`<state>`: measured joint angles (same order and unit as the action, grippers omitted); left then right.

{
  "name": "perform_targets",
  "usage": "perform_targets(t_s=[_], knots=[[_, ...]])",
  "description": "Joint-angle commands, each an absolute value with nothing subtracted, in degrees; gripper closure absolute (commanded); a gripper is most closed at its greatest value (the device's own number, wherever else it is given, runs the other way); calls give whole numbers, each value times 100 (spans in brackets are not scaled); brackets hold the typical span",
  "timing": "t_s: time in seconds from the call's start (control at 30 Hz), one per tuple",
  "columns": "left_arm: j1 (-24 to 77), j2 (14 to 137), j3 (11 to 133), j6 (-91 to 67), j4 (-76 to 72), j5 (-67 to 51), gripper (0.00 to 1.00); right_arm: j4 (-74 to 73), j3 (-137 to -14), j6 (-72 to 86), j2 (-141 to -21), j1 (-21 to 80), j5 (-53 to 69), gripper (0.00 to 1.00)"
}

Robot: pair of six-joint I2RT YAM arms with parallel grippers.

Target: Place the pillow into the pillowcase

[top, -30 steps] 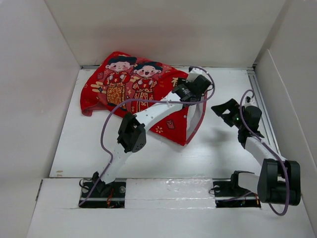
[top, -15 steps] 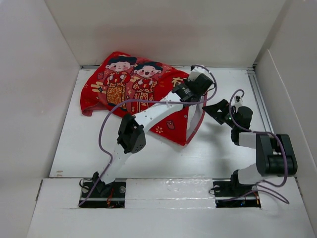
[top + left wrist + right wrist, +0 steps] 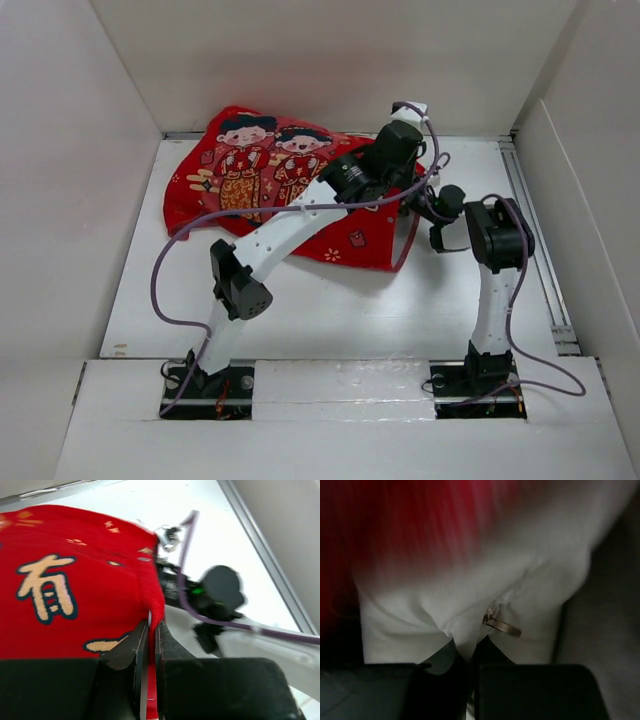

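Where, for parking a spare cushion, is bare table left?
Bare: the near strip between the pillowcase and the arm bases; the far right corner by the rail. Crowded: the pillowcase's right end, where the left gripper pinches it and the right gripper pinches white fabric.

The white table (image 3: pixel 330 300) bears the red pillowcase (image 3: pixel 255 165).

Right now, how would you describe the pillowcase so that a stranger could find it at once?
Start from the white table and look at its far left part, under the left arm. The pillowcase lies there, a large fabric case. It is the only red thing, printed with a cartoon couple and gold characters.
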<state>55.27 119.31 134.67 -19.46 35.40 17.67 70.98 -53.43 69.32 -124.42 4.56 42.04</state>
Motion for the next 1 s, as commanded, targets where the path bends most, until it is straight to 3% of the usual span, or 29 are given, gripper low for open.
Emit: perform_targets(t_s=[0.0, 0.07, 0.3, 0.4, 0.53, 0.7, 0.97], knots=[[5616, 12014, 14034, -1925, 3321, 731, 100, 9591, -6038, 7837, -12621, 1001, 4333, 100], [5616, 12137, 14553, -1925, 3471, 634, 100, 10385, -5977, 8426, -12411, 1212, 4123, 100], [5616, 11813, 14854, -1978, 3349, 105, 100, 10389, -5915, 8815, -10559, 1222, 3605, 100], [5616, 11593, 14854, -1978, 3278, -96, 100, 10136, -5837, 8807, -10485, 1212, 3226, 100], [5616, 11374, 14425, -2100, 3165, -509, 100, 9756, -5836, 8210, -11832, 1915, 3068, 100], [5616, 11171, 13589, -2171, 2735, -1000, 100, 10397, -6117, 8666, -13700, 2503, 2900, 100], [5616, 11057, 12853, -2249, 2251, -1370, 100, 10397, -5170, 8218, -13036, 2260, 2830, 100]])
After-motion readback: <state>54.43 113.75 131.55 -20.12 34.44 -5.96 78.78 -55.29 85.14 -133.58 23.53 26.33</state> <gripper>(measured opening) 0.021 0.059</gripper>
